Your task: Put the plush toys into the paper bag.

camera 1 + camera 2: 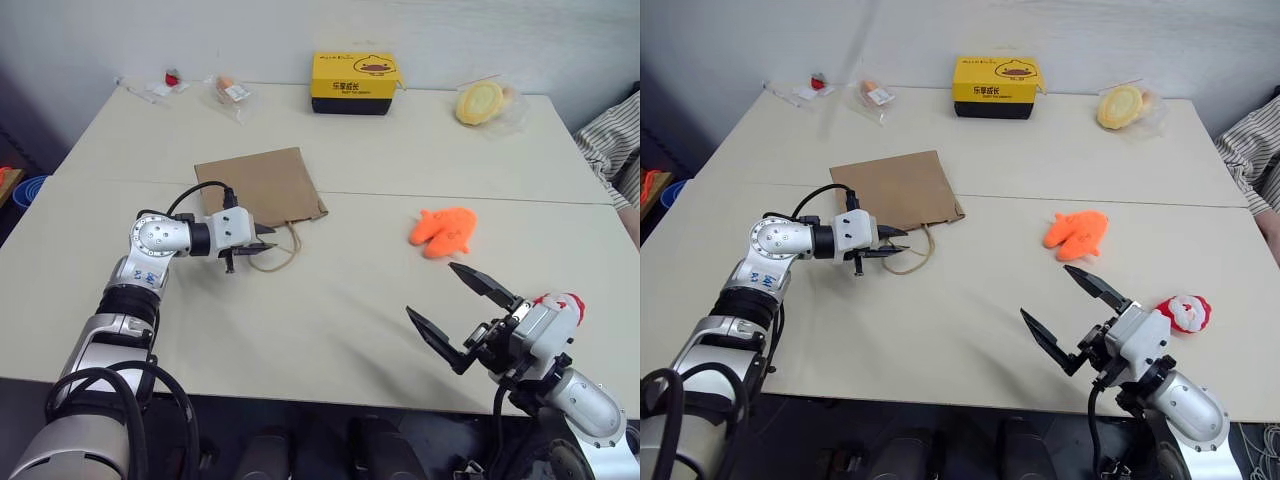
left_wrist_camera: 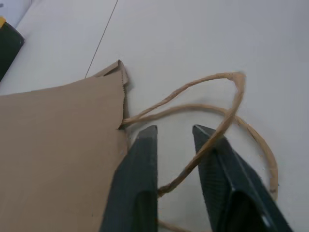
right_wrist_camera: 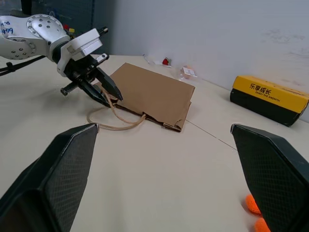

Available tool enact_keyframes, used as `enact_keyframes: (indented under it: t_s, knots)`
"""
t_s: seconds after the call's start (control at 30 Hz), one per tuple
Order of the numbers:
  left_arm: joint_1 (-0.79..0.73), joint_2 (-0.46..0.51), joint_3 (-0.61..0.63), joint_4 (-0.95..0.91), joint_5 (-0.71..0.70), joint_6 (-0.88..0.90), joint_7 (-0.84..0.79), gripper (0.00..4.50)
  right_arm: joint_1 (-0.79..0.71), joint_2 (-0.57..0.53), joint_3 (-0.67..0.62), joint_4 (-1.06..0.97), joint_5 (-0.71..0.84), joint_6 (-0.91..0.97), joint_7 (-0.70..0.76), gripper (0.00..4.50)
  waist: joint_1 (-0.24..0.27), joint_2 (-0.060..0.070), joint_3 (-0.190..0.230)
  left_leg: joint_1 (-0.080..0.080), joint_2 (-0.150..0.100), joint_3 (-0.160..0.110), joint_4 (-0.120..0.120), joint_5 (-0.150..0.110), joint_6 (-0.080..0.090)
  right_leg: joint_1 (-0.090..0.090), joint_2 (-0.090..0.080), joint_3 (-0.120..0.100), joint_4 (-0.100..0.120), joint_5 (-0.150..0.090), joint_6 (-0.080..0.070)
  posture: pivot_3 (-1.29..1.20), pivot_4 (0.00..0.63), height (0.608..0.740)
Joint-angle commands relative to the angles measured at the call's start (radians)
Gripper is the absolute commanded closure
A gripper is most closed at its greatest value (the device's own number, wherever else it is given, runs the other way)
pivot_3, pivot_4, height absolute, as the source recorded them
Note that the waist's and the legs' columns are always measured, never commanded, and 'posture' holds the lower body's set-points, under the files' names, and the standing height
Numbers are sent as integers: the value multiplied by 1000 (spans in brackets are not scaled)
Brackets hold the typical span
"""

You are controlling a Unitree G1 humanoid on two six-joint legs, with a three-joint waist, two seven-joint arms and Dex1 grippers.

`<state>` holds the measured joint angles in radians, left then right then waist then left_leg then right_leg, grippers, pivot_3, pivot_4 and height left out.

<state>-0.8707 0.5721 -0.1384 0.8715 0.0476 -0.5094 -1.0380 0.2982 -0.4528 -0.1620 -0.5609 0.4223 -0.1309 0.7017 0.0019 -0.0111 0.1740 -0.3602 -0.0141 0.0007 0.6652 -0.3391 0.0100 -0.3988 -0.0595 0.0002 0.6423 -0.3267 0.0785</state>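
The brown paper bag (image 1: 260, 185) lies flat on the white table (image 1: 330, 300), its loop handles (image 1: 282, 252) pointing toward me. My left gripper (image 1: 258, 244) is at the bag's mouth; its fingers (image 2: 140, 164) are closed to a narrow gap with one handle strand (image 2: 207, 145) running between them. The orange plush toy (image 1: 443, 230) lies to the right of the bag. The red-and-white Santa plush (image 1: 1185, 313) sits near the front right edge, just behind my right gripper (image 1: 432, 290), which hangs wide open and empty above the table's front.
A yellow and black box (image 1: 355, 83) stands at the back centre. A yellow round item in clear plastic (image 1: 482, 102) lies back right, and small wrapped items (image 1: 230, 92) lie back left. A person's striped sleeve (image 1: 610, 145) is at the right edge.
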Motion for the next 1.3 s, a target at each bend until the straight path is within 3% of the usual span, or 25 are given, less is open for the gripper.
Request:
enact_keyframes:
  t_s: [0.03,0.2,0.33,0.37,0.43,0.53,0.67,0.8,0.93,1.13,1.3]
  knots:
    - [-31,-16,22,-5,-55,4,-63,4376,25,8,6,-22,-2,-10,-8,0,0,0,0,0,0,0,0,0,0,0,0,0,0,0,0,0,150,740]
    - [-30,-72,97,-161,-263,227,-204,4447,36,-5,14,-48,29,31,-6,0,0,0,0,-1,0,0,2,0,0,0,0,0,1,0,0,0,150,740]
    - [21,-87,123,-391,-394,461,-236,4447,12,-28,38,-98,112,130,0,0,-4,0,0,-2,0,-1,2,0,0,0,0,0,1,0,0,0,150,740]
    - [40,-88,127,-463,-432,528,-235,4488,0,-39,50,-109,120,156,2,190,-7,0,0,-1,0,-1,3,0,0,0,-1,0,1,0,0,0,150,740]
    - [77,-87,133,-591,-490,646,-215,4500,-32,-64,82,-126,125,229,-8,647,-8,0,0,-1,0,-2,2,0,0,0,0,1,1,0,0,0,150,740]
    - [109,-83,138,-696,-530,745,-187,4500,-64,-84,106,-136,121,284,-16,1688,-4,0,0,-1,0,-3,3,0,-1,0,0,1,1,0,0,0,150,740]
    - [208,-80,125,-911,-603,907,-126,4500,-266,-83,204,-73,66,421,-69,3101,-9,0,0,-1,0,-3,5,0,-1,0,0,2,1,0,0,0,150,740]
    - [235,-100,139,-981,-636,984,-62,4500,-385,-51,277,1,25,473,-84,4488,3,0,0,-5,0,-10,5,1,-3,-1,1,1,1,0,0,0,150,740]
    - [266,-125,131,-1069,-690,1059,-17,4500,-536,25,367,134,-50,496,-98,4488,-5,0,0,-16,-1,-12,13,1,-4,-11,1,2,7,0,0,0,150,740]
    - [274,-130,147,-1104,-720,1104,27,4500,-604,51,430,241,-140,476,-82,4488,-5,0,0,-16,-3,-13,14,1,-4,-12,0,2,10,0,0,0,150,740]
    - [276,-134,165,-1130,-793,1160,42,4500,-685,135,463,397,-226,423,-111,4488,-7,0,0,-16,-3,-13,14,1,-4,-13,0,2,11,0,0,0,150,740]
